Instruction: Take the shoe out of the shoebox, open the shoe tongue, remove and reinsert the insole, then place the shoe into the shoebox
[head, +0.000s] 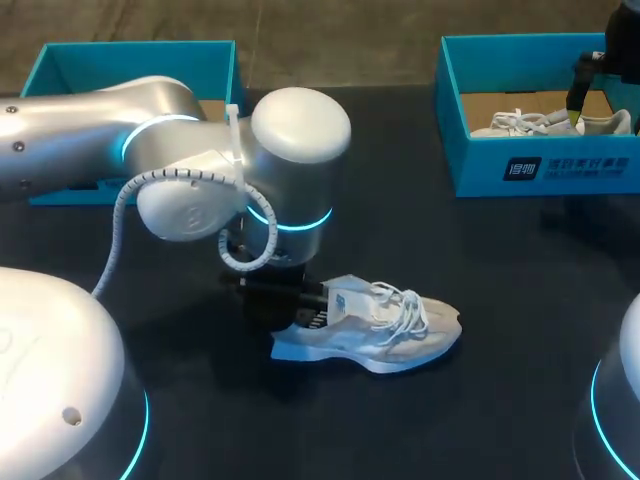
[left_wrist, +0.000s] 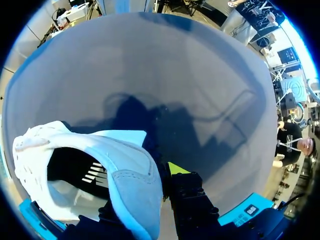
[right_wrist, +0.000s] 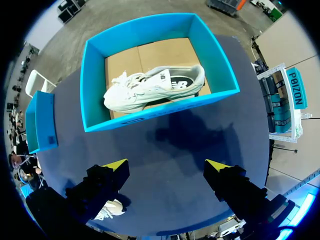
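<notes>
A pale grey-white shoe (head: 375, 325) lies on its sole in the middle of the dark table, toe toward the right. My left gripper (head: 305, 300) is at its heel. In the left wrist view the left gripper (left_wrist: 152, 175) is shut on the shoe's (left_wrist: 125, 170) heel collar, one yellow fingertip (left_wrist: 176, 167) showing outside the heel, the other hidden inside. A second shoe (right_wrist: 150, 87) lies in the blue shoebox (right_wrist: 165, 107) at the far right. My right gripper (right_wrist: 167, 166) hangs open above the table just before that box, also seen as right gripper (head: 583, 85).
The right blue shoebox (head: 540, 165) stands at the table's far right. Another blue box (head: 140, 60) sits at the far left behind my left arm (head: 200, 160). Bare dark table lies between the shoe and the right box.
</notes>
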